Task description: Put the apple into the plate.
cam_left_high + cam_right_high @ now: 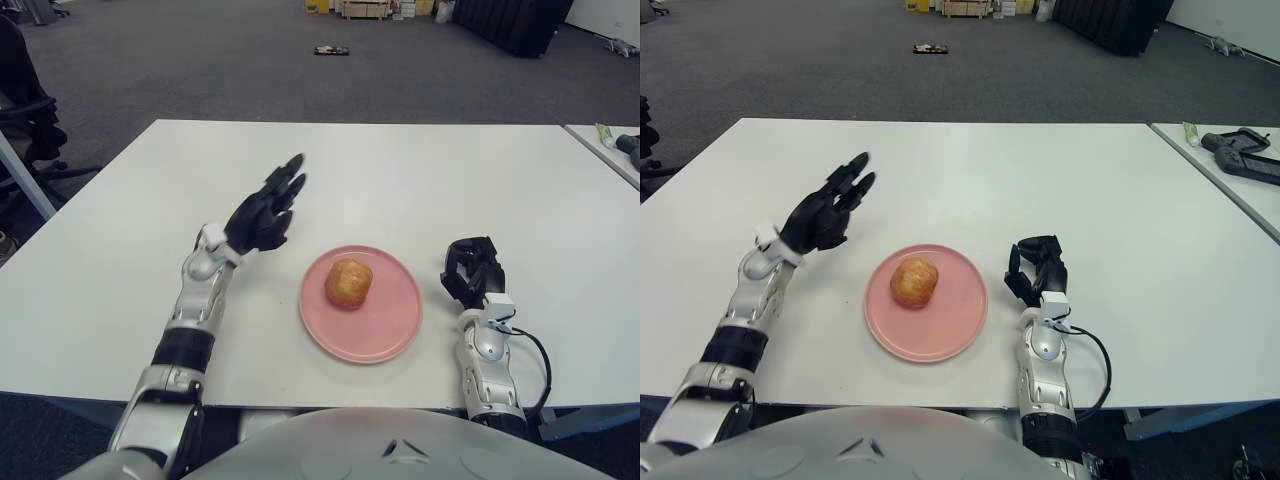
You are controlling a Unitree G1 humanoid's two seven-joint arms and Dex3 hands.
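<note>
Apple [348, 283] is sitting on the pink plate [385, 335], a little left of the plate's centre, nothing touching it. You can judge the placing as done: fruit is in the dish and free of either hand.

Left hand [262, 213] is showing above the table to the left of the plate, clear of the rim, fingers stretched out wide and pointing away from the robot, holding nothing. It is not touching the tabletop.

Right hand [473, 268] is showing just right of the plate, idle, fingers curled in with nothing in them.

What is left for you: by the look of it, only parking the left arm away from the plate, taking care not to sweep the rim on the way.

Surface: a white table [420, 175], plain and flat, carrying only the plate in the near zone. A second white table [1240, 165] is standing off to the right with a dark device [1244, 153] and a small green-tipped tube [1191, 131] on it.

Room: grey carpet beyond, a black office chair [25, 105] at far left, a small dark object [333, 49] lying on the floor, and wooden pallets or boxes [367, 8] at the back.
</note>
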